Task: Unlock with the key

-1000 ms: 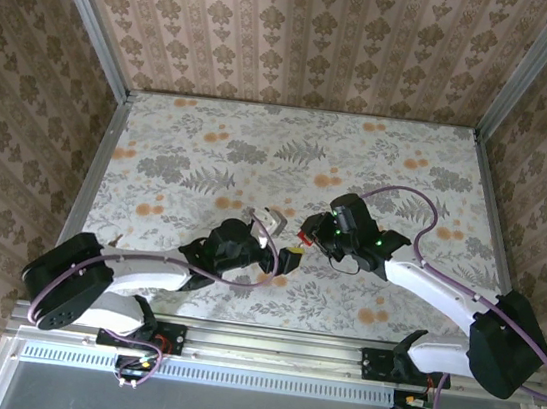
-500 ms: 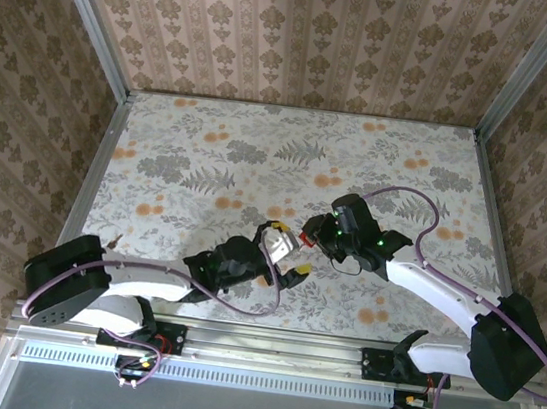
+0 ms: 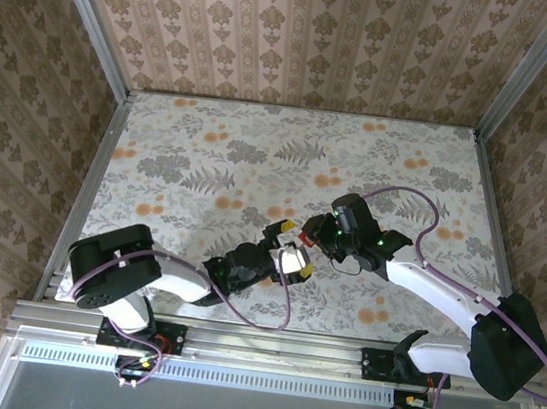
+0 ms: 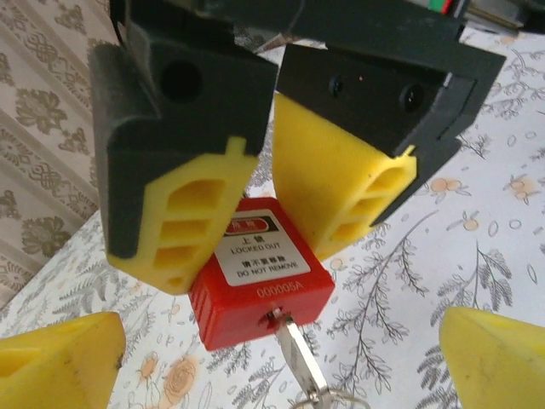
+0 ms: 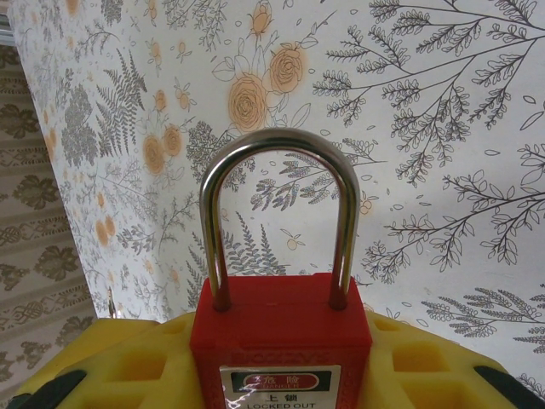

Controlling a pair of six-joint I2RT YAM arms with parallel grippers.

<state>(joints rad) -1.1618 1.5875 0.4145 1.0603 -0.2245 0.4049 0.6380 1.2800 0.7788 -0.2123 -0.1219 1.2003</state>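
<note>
The right end effector (image 4: 255, 249) pinches the red padlock (image 4: 260, 285) steady, presenting its inserted key (image 4: 294, 354) to the wide-spread left end effector (image 3: 293, 253) for turning.

Table (image 3: 211, 146): flat top with a floral print, grey ferns and leaves plus orange blossoms on a pale ground. Orange clusters sit near the 12, 3 and 9 o'clock edges, with a dark leaf clump around 10 o'clock. Metal side rails (image 3: 86, 195) run at 9 and 3, and a slotted rail (image 3: 276, 342) runs along 6 o'clock.
</note>
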